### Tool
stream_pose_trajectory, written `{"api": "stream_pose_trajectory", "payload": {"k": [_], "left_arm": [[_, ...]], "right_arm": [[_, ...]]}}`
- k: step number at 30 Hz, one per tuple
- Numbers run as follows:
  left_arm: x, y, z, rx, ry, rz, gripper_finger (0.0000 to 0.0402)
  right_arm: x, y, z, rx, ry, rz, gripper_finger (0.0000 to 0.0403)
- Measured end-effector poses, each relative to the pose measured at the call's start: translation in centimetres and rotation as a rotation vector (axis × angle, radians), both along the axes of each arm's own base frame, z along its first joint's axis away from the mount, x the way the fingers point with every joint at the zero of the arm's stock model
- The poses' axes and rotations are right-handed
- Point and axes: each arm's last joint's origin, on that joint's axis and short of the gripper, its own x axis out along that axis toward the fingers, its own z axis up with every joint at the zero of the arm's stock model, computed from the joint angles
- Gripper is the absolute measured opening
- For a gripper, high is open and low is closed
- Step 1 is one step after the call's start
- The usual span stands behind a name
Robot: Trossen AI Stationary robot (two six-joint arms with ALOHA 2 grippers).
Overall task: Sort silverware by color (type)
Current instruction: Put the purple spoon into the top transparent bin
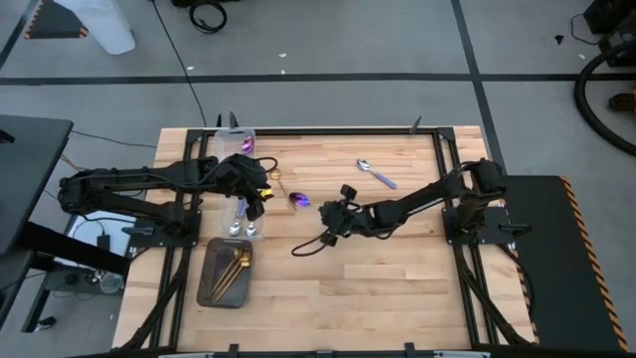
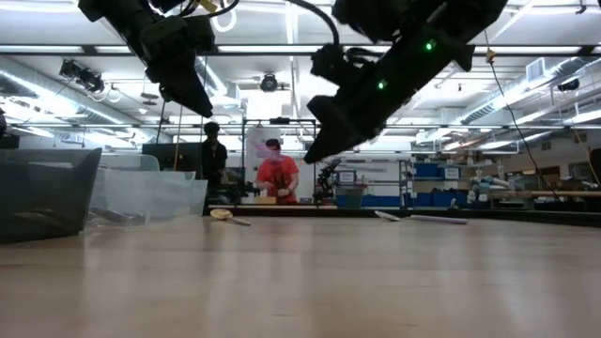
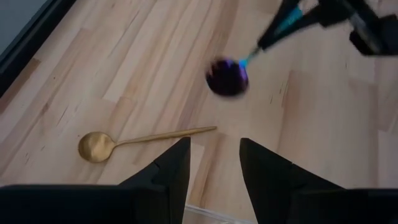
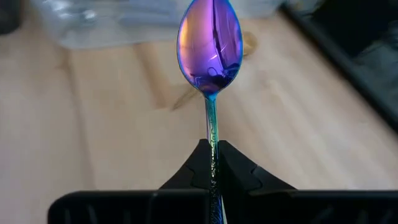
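At table centre, the right gripper (image 4: pixel 212 163) pinches the purple spoon (image 1: pixel 299 200), bowl toward ten o'clock; the left gripper (image 3: pixel 214 163), slightly parted and empty, lies nearer the gold spoon (image 3: pixel 137 139).

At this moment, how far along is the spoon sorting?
Partly done. Gold spoons already lie in the dark grey tray. The right gripper holds a purple spoon by its handle. The left gripper is open above a loose gold spoon; another spoon waits across the table.
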Motion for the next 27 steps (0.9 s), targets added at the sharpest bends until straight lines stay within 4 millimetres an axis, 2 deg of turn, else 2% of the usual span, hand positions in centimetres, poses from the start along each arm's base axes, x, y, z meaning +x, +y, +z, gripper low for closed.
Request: {"api": "stream_pose_trajectory", "payload": {"k": [8, 18, 27], "left_arm": [[0.5, 0.1, 0.6, 0.041, -0.073, -0.024, 0.0146], [2.1, 0.4, 3.2, 0.194, -0.367, -0.078, 0.0146], [2.8, 0.2, 5.5, 0.223, -0.617, -0.184, 0.0146]], "right_arm": [[-0.7, -0.5, 3.9, -0.172, -0.101, -0.111, 0.0018], [0.0, 0.6, 9.1, -0.431, -0.341, -0.033, 0.0018], [0.2, 0.9, 10.7, -0.495, -0.464, 0.065, 0.0018]]}}
